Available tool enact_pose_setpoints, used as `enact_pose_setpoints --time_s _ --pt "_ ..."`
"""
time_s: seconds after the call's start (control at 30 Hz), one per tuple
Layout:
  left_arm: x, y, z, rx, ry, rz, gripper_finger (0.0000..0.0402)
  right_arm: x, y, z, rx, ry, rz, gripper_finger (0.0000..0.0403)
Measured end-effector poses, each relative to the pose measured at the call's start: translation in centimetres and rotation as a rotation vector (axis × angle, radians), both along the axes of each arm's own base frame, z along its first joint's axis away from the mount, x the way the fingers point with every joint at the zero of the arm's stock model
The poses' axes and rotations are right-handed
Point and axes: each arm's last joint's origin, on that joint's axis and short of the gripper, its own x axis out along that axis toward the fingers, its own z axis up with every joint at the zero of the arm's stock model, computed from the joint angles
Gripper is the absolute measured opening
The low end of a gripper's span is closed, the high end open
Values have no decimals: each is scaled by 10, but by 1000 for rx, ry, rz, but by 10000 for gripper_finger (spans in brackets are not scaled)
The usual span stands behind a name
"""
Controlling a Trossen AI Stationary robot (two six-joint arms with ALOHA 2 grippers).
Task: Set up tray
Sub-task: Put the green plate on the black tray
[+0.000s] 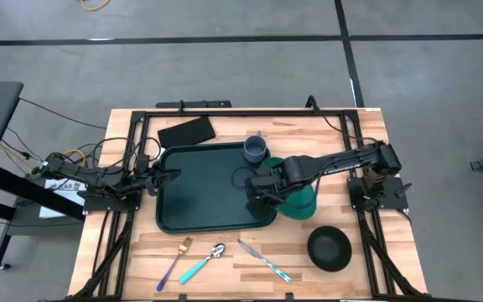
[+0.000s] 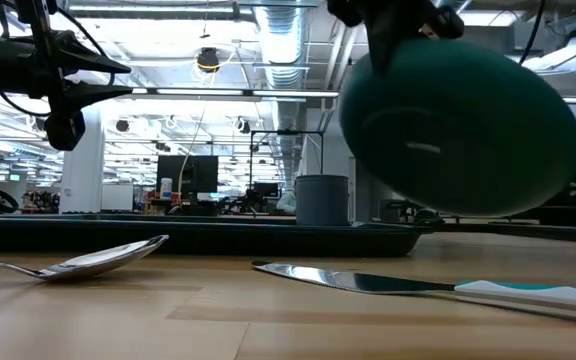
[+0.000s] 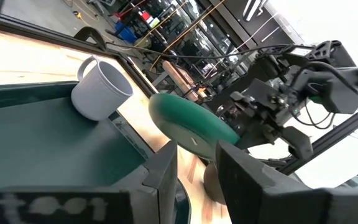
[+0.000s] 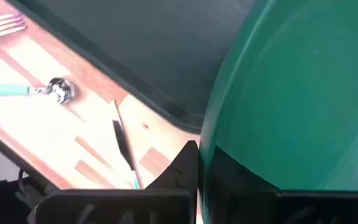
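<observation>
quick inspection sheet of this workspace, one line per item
surface: wooden table, mostly bare boards around the items.
job's things: tray lies flat mid-table with a grey mug upright in its far right corner; green plate is lifted off the table, tilted, at the tray's right edge.
clutter: fork, spoon and knife lie near the front edge; black bowl at front right; flat black rectangle behind the tray.
grippers: right gripper shut on the plate's rim; left gripper waits at the tray's left edge.
cables: wires run off the left side.
surroundings: grey floor; no people seen.
</observation>
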Motion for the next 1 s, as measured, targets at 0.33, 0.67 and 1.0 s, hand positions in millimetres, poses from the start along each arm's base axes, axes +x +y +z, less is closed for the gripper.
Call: enact_pose_setpoints --time_s 0.33,0.67,1.0 --pt "0 0 0 0 0 -1 98 -3 28 10 -9 -44 184 1" --pt "0 0 0 -4 -1 -1 98 15 75 9 -105 -89 656 0" --pt "0 -1 0 -43 -11 -20 98 30 95 -15 -182 -66 1016 0"
